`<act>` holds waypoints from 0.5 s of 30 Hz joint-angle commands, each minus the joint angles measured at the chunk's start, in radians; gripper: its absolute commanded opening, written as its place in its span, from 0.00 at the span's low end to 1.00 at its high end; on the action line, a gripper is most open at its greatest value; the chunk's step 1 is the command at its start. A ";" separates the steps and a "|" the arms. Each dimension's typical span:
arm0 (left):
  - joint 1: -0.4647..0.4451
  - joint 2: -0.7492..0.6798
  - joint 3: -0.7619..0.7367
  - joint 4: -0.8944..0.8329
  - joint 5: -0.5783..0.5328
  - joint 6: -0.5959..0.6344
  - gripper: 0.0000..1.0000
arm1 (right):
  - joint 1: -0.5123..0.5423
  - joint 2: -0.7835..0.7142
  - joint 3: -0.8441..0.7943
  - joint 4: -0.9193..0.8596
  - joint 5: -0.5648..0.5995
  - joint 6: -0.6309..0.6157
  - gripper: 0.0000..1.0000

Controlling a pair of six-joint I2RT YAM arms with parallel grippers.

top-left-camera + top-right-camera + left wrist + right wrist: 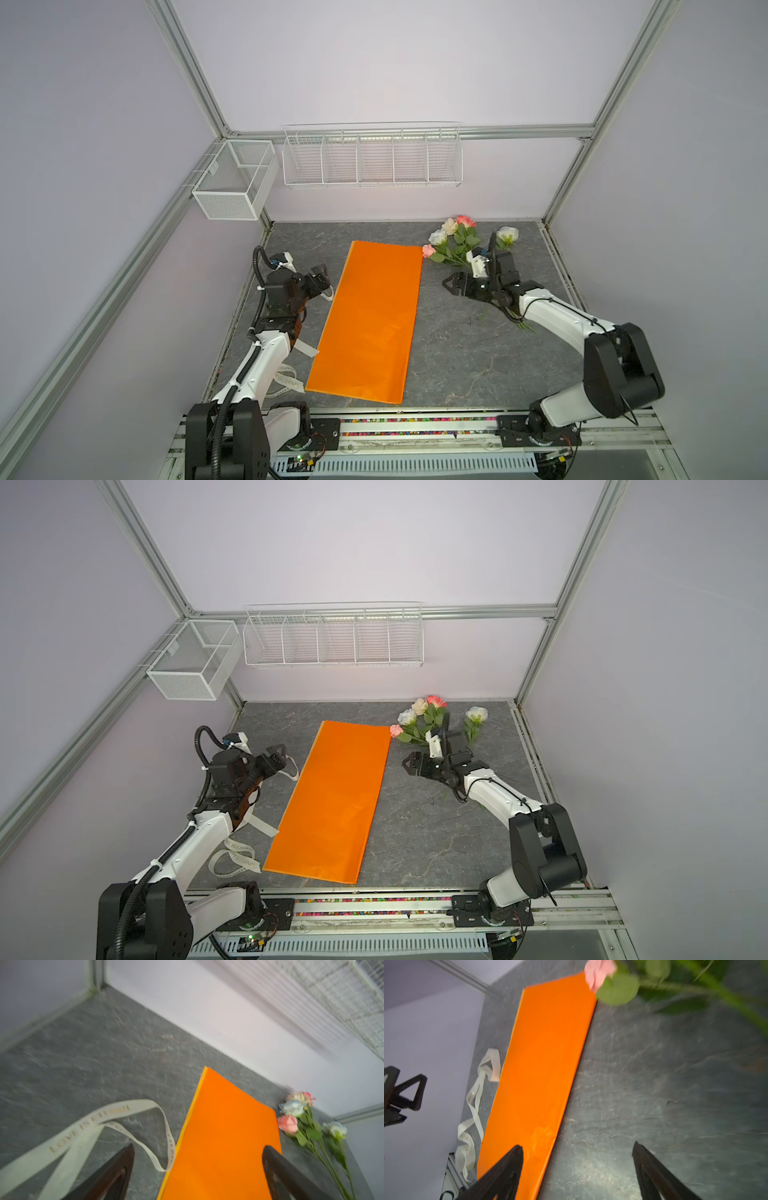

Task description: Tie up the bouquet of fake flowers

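Observation:
A flat sheet of orange paper (pixel 370 320) (pixel 332 800) (pixel 224 1136) (pixel 539 1064) lies lengthwise mid-table. The fake flowers (pixel 453 243) (pixel 419 719) (pixel 297 1118) (pixel 600 972) lie loose at the back right, with one white rose (pixel 508 235) apart from the rest. No wrapped bouquet is in view. A cream printed ribbon (pixel 286 378) (pixel 237 856) (pixel 93 1124) (pixel 475 1095) snakes along the paper's left side, partly under my left arm. My left gripper (pixel 322 280) (pixel 198 1147) hovers open at the paper's left edge. My right gripper (pixel 453 284) (pixel 577 1145) hovers open by its right edge, the arm crossing the stems.
A white wire rack (pixel 372 166) hangs on the back wall. A white mesh box (pixel 232 183) hangs at the back left corner. Both arm bases sit on a rail (pixel 415 424) along the table's front edge. Frame posts and walls close in the table's sides.

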 commanded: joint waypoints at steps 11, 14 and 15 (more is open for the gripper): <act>0.004 0.248 0.096 -0.182 0.117 -0.091 0.95 | 0.103 0.360 0.269 -0.034 -0.050 0.110 0.85; 0.005 0.336 0.178 -0.231 0.134 -0.069 0.95 | 0.128 0.434 0.350 -0.099 -0.028 0.116 0.84; 0.007 0.365 0.204 -0.251 0.131 -0.068 0.95 | 0.136 0.449 0.363 -0.104 -0.020 0.116 0.84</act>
